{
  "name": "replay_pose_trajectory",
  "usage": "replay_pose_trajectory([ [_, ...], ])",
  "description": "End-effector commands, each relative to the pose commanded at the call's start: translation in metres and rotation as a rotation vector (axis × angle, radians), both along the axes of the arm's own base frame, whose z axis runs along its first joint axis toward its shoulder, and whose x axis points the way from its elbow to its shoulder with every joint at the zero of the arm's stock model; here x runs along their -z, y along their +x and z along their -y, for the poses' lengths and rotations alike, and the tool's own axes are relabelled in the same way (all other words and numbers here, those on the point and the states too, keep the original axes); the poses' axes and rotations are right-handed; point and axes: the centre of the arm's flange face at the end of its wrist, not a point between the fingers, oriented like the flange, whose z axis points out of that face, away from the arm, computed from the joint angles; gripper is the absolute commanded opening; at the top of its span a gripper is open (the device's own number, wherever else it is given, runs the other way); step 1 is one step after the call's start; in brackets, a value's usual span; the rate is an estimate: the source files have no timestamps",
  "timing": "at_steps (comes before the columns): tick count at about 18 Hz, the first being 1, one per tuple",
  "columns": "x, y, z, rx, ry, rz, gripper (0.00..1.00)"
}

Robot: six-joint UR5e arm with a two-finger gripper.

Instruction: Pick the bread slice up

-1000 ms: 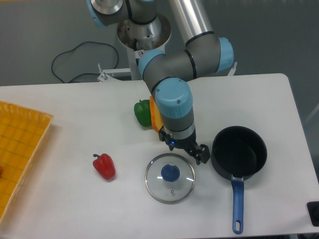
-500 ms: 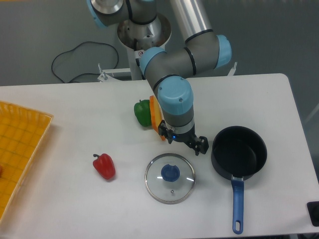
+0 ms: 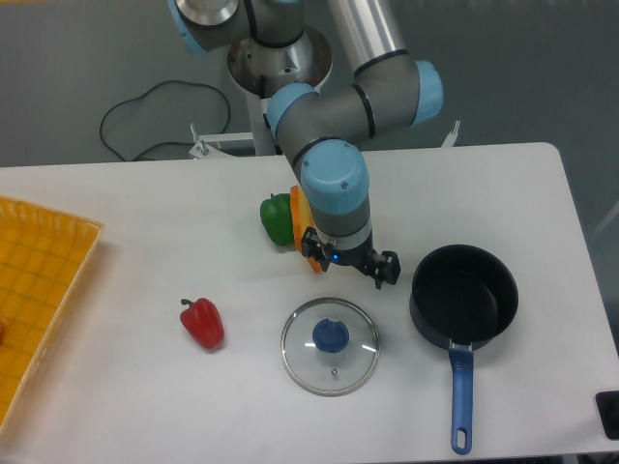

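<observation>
Right now the gripper hangs low over the middle of the white table, its two dark fingers spread apart with nothing between them; one fingertip shows at the right, the other sits near the lower end of the bread slice. Whether that finger touches the slice cannot be told from this view. The bread slice is a thin orange sliver, mostly hidden behind the arm's blue-capped wrist, standing on edge toward the table's back edge, just beside and to the right of a green bell pepper. The two look to be touching or nearly so.

Toward the front edge, a glass lid with a blue knob lies flat, just in front of the gripper. A black saucepan with a blue handle sits to the right of the lid, its handle pointing at the front edge. A red bell pepper lies well to the left of the lid. At the left edge, a yellow gridded tray juts onto the table. A black cable loops on the floor behind the back edge.
</observation>
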Motion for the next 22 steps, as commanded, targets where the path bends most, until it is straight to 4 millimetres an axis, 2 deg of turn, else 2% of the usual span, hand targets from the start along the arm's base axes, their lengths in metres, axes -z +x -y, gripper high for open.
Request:
replay_pose_trajectory([
  [6,0.011,0.013,0.001,-0.138,-0.01,0.025,1.0],
  [8,0.013,0.023,-0.005,-0.166,-0.009,0.025,1.0],
  [12,0.015,0.043,-0.015,-0.169,-0.024,0.04,1.0],
  [17,0.023,0.068,-0.009,-0.166,-0.073,0.08,1.0],
  [19,0.029,0.075,-0.004,-0.16,-0.077,0.092,1.0],
  [22,0.033,0.083,-0.006,-0.154,-0.086,0.098,1.0],
])
